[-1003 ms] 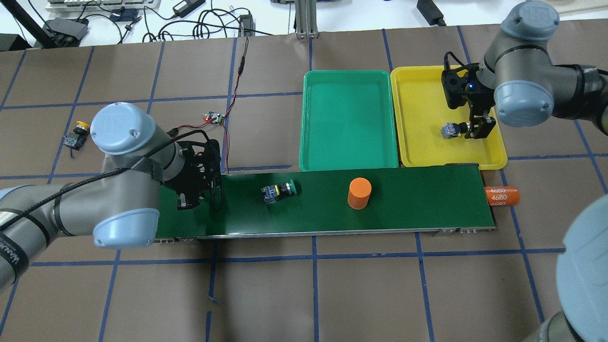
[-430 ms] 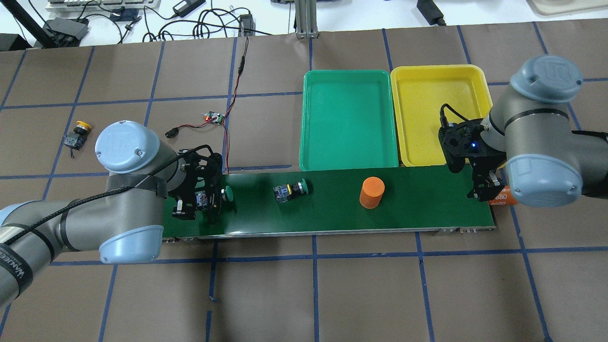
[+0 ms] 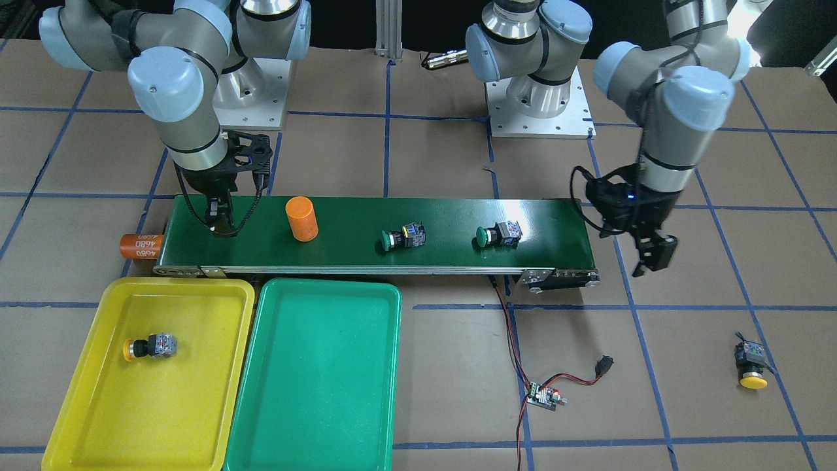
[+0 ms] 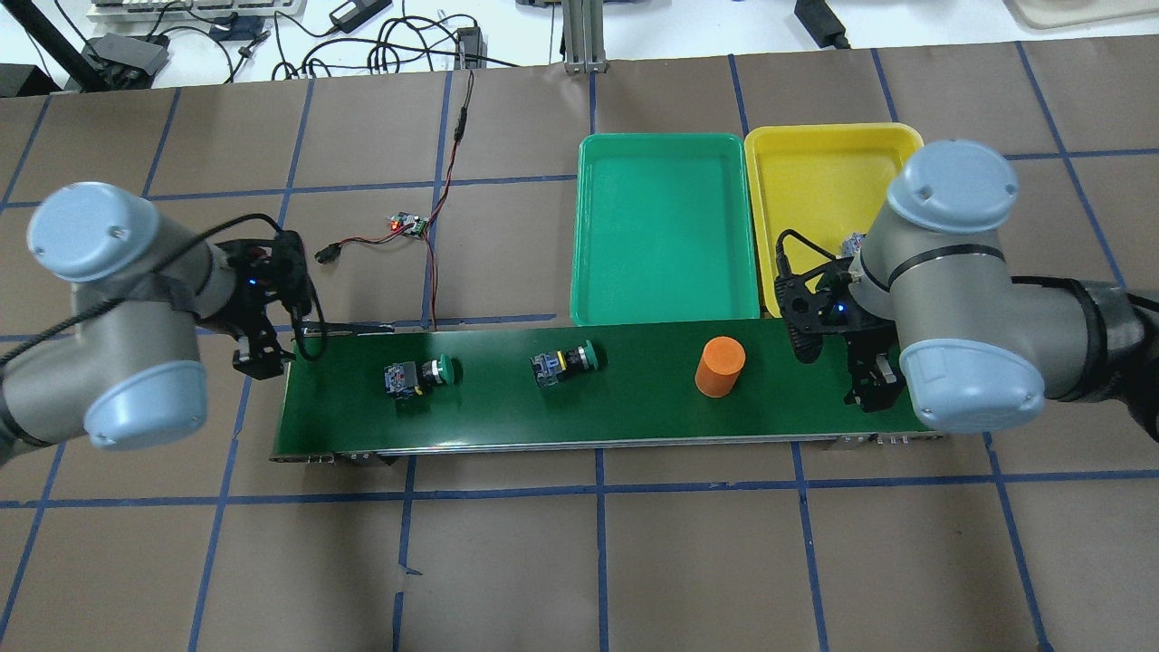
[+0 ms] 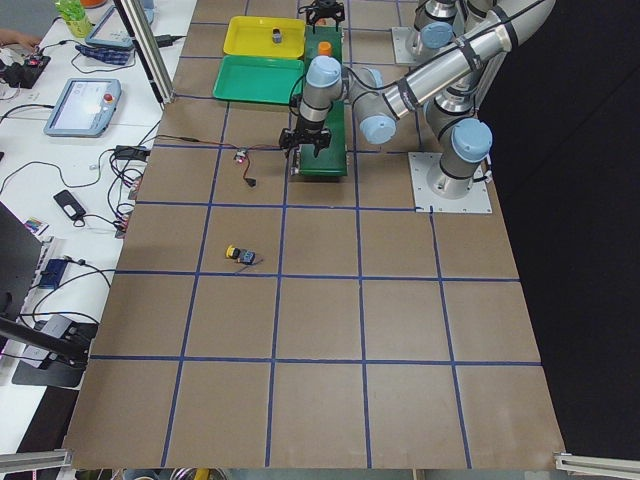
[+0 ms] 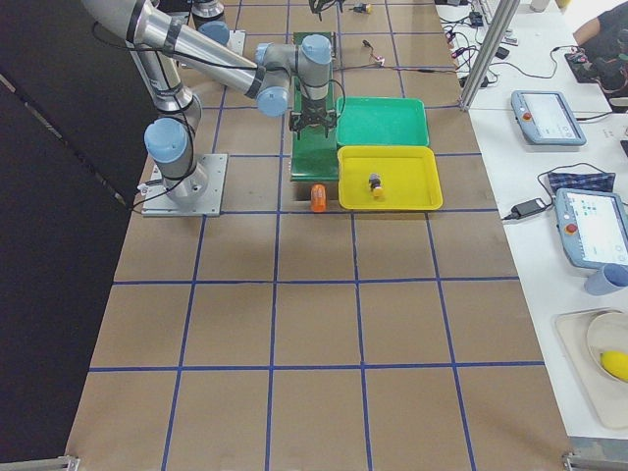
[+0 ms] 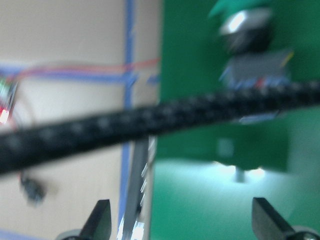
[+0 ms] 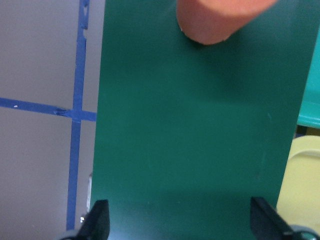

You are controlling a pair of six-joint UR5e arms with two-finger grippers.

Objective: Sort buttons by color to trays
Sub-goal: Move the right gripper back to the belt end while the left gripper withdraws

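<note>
- The dark-green conveyor belt runs across the table, with both trays touching its far edge at the robot's right end.
- The green tray sits beside the yellow tray; no button lies in the green one.
- The left gripper hangs just beyond the belt's left end with its fingers spread wide and nothing between them.
- The right gripper hovers over the belt's right end, also spread and holding nothing.
- An upright orange cylinder stands on the belt near the right gripper.
- A numbered orange cylinder lies just off the belt's right end.
- Two green-capped buttons lie on their sides on the belt, well apart.
- One yellow-capped button lies in the yellow tray.
- The other yellow-capped button sits on the brown paper, far from both trays.
</note>
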